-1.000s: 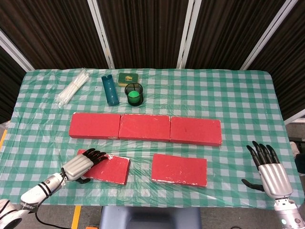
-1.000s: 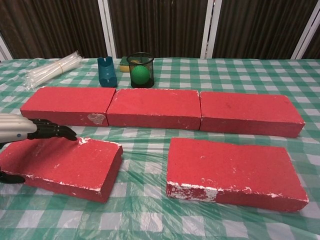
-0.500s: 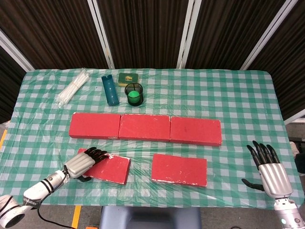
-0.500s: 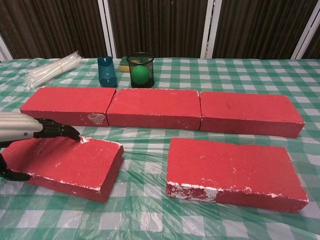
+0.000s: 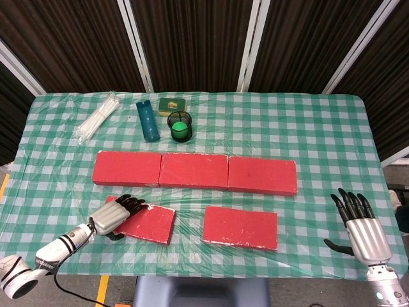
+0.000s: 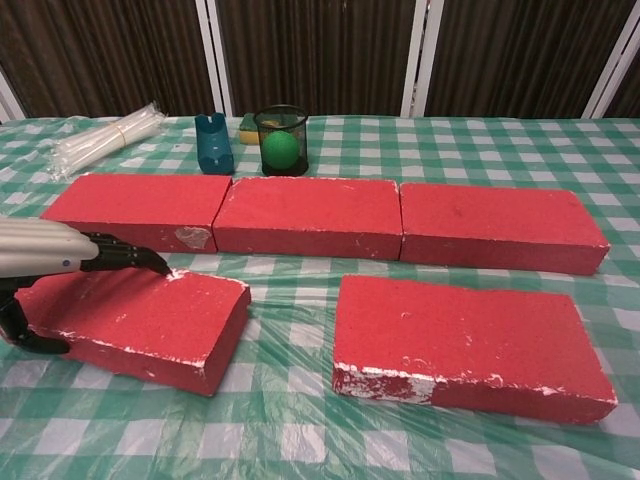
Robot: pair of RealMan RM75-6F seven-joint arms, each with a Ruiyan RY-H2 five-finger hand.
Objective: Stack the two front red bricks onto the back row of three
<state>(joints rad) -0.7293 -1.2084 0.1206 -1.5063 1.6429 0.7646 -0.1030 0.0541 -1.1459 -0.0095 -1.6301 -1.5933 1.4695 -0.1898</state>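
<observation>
Three red bricks form the back row: left (image 5: 128, 169), middle (image 5: 194, 171) and right (image 5: 262, 175). In front of them lie two more red bricks. My left hand (image 5: 114, 215) grips the front left brick (image 5: 151, 222) at its left end, fingers (image 6: 120, 256) on top and thumb under the near edge. That end rests on the cloth. The front right brick (image 5: 240, 227) lies flat and untouched. Far from every brick, my right hand (image 5: 361, 227) hovers open at the table's front right corner, seen only in the head view.
Behind the back row stand a teal holder (image 5: 148, 120), a black mesh cup with a green ball (image 5: 180, 126), a small yellow-green block (image 5: 172, 104) and a bundle of clear straws (image 5: 97, 116). The checked cloth (image 5: 319, 128) covers the table.
My left hand has drawn the front left brick a little to the right and towards the back row, its left end staying down on the table. The right hand has not moved.
</observation>
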